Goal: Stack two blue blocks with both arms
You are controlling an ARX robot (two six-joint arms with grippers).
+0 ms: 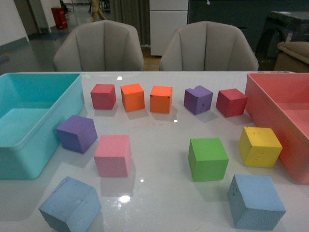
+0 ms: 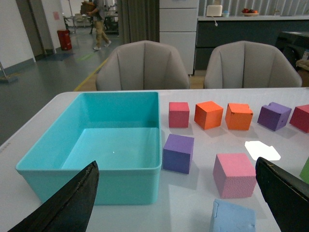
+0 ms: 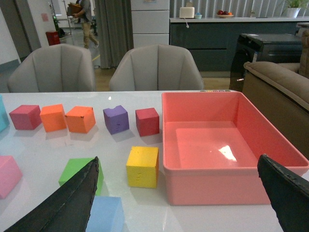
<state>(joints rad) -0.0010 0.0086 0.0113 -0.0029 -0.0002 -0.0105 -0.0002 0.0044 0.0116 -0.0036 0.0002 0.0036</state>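
Blue block one [image 1: 70, 210]: near edge of the table [image 1: 164, 135], left side, just in front of the pink cube [image 1: 113, 154].
Blue block two [image 1: 256, 200]: near edge, right side, near the green cube [image 1: 207, 158], well apart from the first.
Left claw [image 2: 176, 164]: spread wide, empty.
Right claw [image 3: 178, 161]: spread wide, empty.

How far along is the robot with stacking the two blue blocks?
Nothing stacked yet: the left pale-blue foam cube and the right pale-blue foam cube sit apart on the white table. The left gripper and right gripper are open, empty. Grasping, lifting, stacking remain.
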